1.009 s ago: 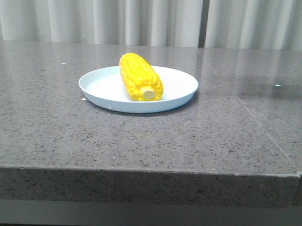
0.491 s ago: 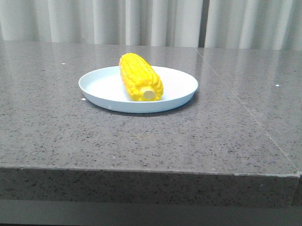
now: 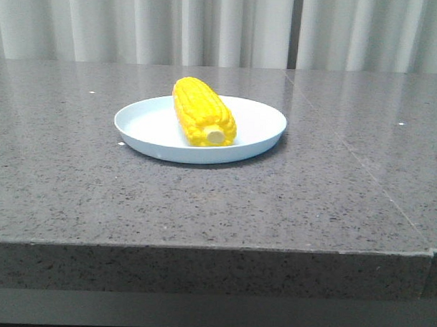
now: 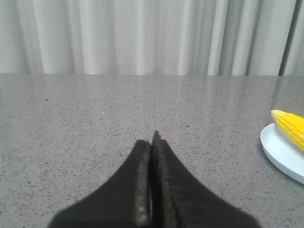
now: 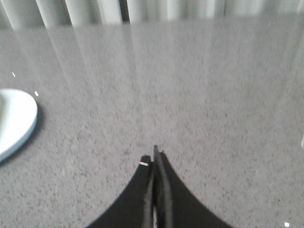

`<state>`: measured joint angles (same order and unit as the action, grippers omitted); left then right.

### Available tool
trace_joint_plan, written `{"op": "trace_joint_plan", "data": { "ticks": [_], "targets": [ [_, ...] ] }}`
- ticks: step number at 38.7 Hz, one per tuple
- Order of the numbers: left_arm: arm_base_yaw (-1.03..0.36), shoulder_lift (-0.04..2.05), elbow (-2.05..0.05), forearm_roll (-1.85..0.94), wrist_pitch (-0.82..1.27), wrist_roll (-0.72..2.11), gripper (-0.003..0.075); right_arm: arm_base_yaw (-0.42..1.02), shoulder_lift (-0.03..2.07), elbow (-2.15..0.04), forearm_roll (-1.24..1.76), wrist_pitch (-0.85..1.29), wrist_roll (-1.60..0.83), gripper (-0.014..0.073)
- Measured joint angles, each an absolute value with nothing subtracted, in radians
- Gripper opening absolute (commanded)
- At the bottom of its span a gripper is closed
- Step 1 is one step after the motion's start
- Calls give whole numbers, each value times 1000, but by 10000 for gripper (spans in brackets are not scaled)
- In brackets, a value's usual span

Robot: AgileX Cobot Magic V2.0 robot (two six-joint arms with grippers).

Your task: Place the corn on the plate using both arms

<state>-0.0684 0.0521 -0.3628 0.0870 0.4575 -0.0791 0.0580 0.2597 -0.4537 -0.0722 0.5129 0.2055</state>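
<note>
The corn (image 3: 203,111) is seen lying on the plate (image 3: 255,129), its pale stub end turned toward the camera and its length running back across the plate's middle. The plate rests on the grey speckled table (image 3: 203,199), in front of pale curtains (image 3: 223,27). The left gripper (image 4: 151,142) is held well above the table, its fingers (image 4: 140,180) pressed together with nothing between them; plate and corn are well apart from them, off to one side. The right gripper (image 5: 154,156) is likewise clenched on nothing, its fingers (image 5: 164,199) meeting at the tips, with the plate's rim well apart on the opposite side.
</note>
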Motion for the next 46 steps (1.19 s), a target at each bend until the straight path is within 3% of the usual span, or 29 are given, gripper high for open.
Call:
{"op": "trace_joint_plan", "data": {
  "ticks": [7,46],
  "targets": [
    [-68,52,-363,87,458,-79,-20,58,130,-406,-78,465,206,-50],
    [-68,52,-363,87,458,-79,-20,58,126,-406,-79,459,206,-50]
  ]
}}
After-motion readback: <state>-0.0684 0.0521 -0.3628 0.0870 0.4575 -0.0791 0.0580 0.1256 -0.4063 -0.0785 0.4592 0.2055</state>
